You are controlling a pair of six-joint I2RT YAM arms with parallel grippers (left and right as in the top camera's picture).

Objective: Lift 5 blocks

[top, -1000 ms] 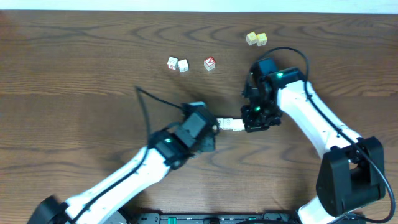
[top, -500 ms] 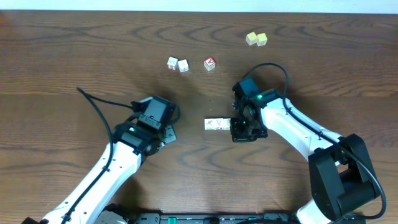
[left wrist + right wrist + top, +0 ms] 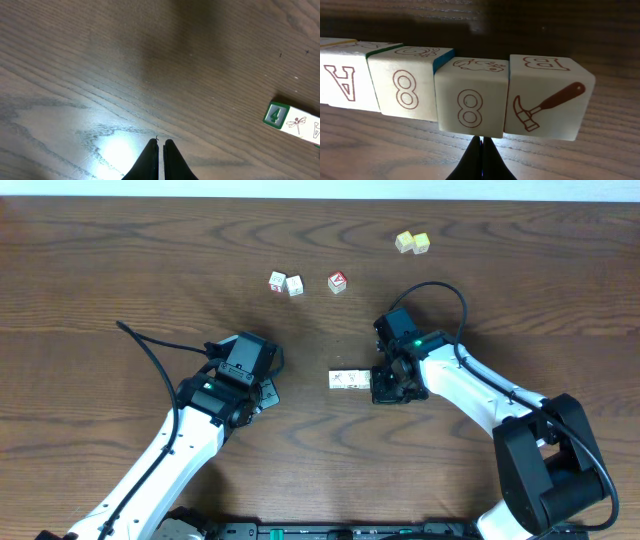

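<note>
Right end effector (image 3: 481, 150): fingers pressed together, gripping nothing. Its tips sit just beside the row of blocks (image 3: 348, 381), in front of the "8" block next to the hammer block at the row's right end. Whether the tips touch the row cannot be told.

Left end effector (image 3: 160, 152): likewise closed and empty, raised over bare table (image 3: 120, 260), well apart from the row's left end, which shows at the edge of its wrist view.

Task item: the row rests flat on the table, faces abutting, not lifted. Five blocks show in the right wrist view; the left of the row runs out of frame, so the count is unconfirmed. Two loose whitish cubes (image 3: 278, 281) lie well apart toward the far side; whether they count among the five is unclear.

Other items: a red-faced cube (image 3: 337, 281) and two pale yellow cubes (image 3: 405, 242), both far from the work.

Risks, in my judgement:
- Nothing clamps the row. A lift needs end pressure from both sides, and the left end is unsupported.
- A push on that block could skew or split the row.
- Off-axis or uneven squeeze could buckle the row and spill the middle blocks.

Containers: none in view.
</note>
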